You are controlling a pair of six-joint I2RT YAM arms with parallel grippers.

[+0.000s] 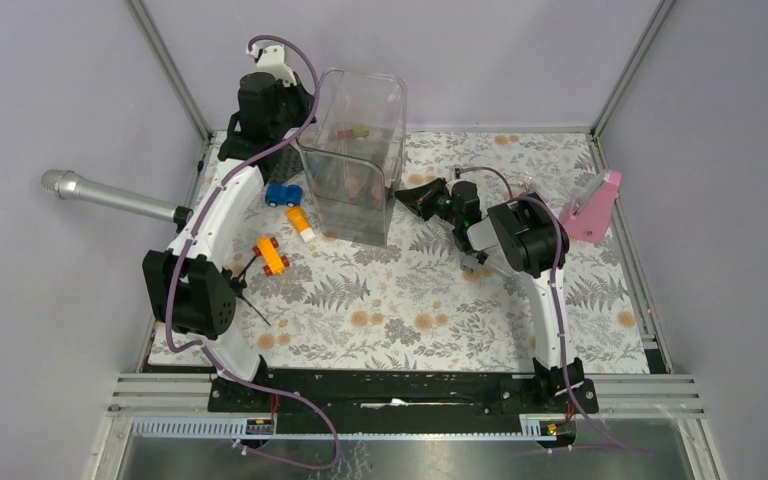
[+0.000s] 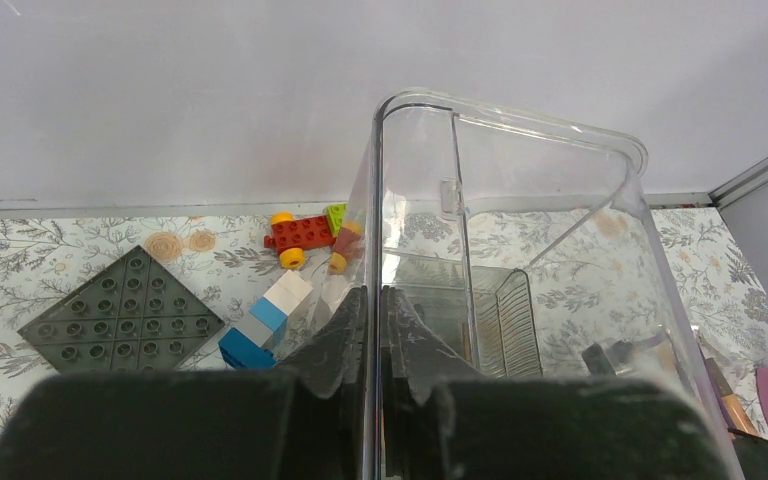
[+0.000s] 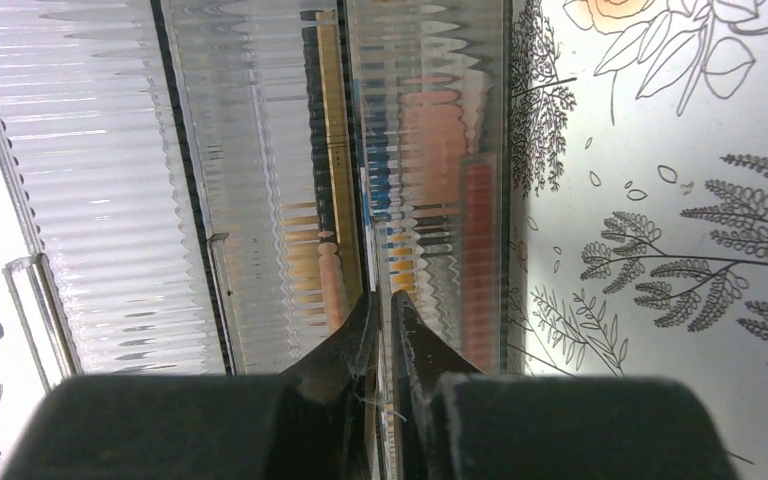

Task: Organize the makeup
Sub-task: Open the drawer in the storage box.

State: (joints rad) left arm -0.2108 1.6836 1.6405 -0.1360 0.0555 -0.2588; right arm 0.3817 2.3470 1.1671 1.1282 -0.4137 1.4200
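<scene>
— At twelve o'clock on the floral-print worktop, what stands there?

— A tall clear plastic container, open at the top. The left arm curls round to its ten o'clock side. The left jaws are pinching the thin rim of its wall (the wrist view shows the clear edge running straight between them).

— And the right jaws?

— They come in from three o'clock, low on the container's side. They are drawn to a sliver, set on a thin clear edge beside a ribbed clear panel.

— Where is the makeup?

— Mostly inside the container. Through the ribbing I make out a tan-handled brush and a coral-pink shape, both smeared by the ribs. From above, tan and coral pieces lie low in the container. A pink and clear flat palette sits tilted at the worktop's three o'clock edge, well apart from the container.

— Anything else about?

— Toys. At the container's nine o'clock lie a blue toy car, an orange and white block and an orange toy car with red wheels. The left wrist view shows a red toy car with yellow wheels, a dark grey studded baseplate and a blue and white block stack. A silver microphone pokes in from nine o'clock, past the worktop's edge.
</scene>
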